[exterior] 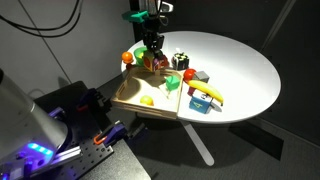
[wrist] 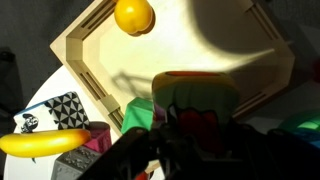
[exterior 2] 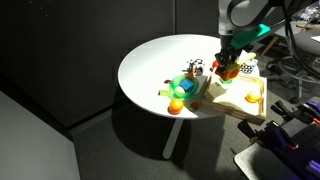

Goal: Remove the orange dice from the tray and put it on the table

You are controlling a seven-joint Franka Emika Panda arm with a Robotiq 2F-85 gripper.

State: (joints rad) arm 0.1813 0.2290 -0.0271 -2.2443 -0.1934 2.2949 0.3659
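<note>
Gripper (exterior: 152, 55) well above the far end of the tray (exterior: 130, 100), closed on the orange dice (exterior 2: 232, 70), banana (exterior: 206, 93) and black-and-white die (exterior: 181, 61) on the table (exterior: 245, 70) beside the tray

Yellow ball (wrist: 134, 15); banana (wrist: 45, 142) beside black-and-white die (wrist: 63, 108).

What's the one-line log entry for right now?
phase: pick | gripper: well above tray | jaws: closed on dice | orange dice: held in gripper | table: dice not yet placed
</note>
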